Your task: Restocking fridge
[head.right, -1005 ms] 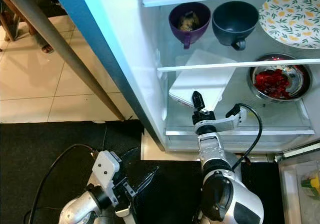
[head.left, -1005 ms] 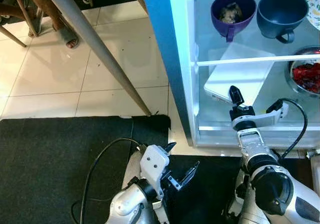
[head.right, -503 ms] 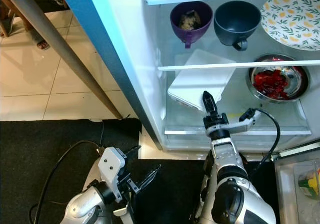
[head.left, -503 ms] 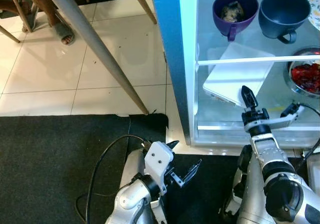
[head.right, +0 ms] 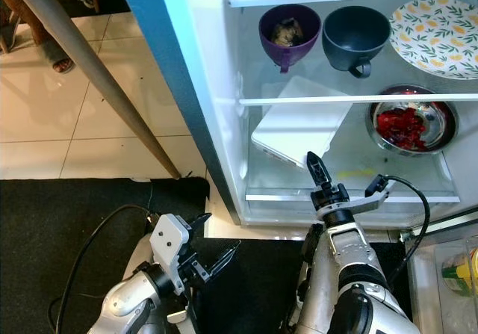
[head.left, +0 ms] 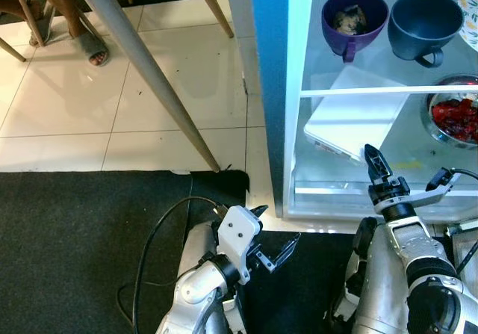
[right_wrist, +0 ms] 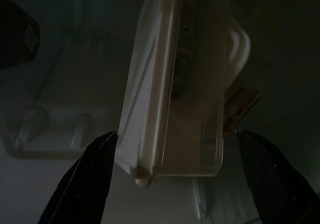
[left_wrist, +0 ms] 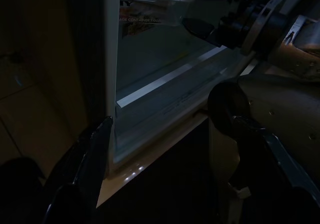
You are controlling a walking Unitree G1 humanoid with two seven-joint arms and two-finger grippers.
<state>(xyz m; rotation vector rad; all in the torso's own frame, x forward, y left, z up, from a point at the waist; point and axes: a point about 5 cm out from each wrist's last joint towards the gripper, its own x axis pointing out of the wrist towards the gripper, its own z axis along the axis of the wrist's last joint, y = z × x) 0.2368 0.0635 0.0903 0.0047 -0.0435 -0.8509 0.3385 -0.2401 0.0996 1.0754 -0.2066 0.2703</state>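
Fingers of your right gripper [right_wrist: 165, 184] are spread wide, holding nothing, just before the white box [head.right: 299, 128] at center right on the fridge [head.right: 216, 125] shelf. Your left gripper [head.left: 272, 233] hangs open, bottom center.

Open fridge [head.right: 216, 125] right of tiled floor [head.left: 112, 102]; mat [head.left: 82, 237] before both. Upper shelf, left to right: mug [head.right: 288, 29], cup [head.right: 357, 31], plate [head.right: 441, 35]. Shelf below: flat container [head.right: 299, 128] left, tilted; bowl [head.right: 407, 125] right. Right gripper [head.right: 340, 188] at lower shelf edge, before container. Left gripper [head.left: 272, 233] over mat. Table leg [head.left: 142, 72] over floor, left of fridge.
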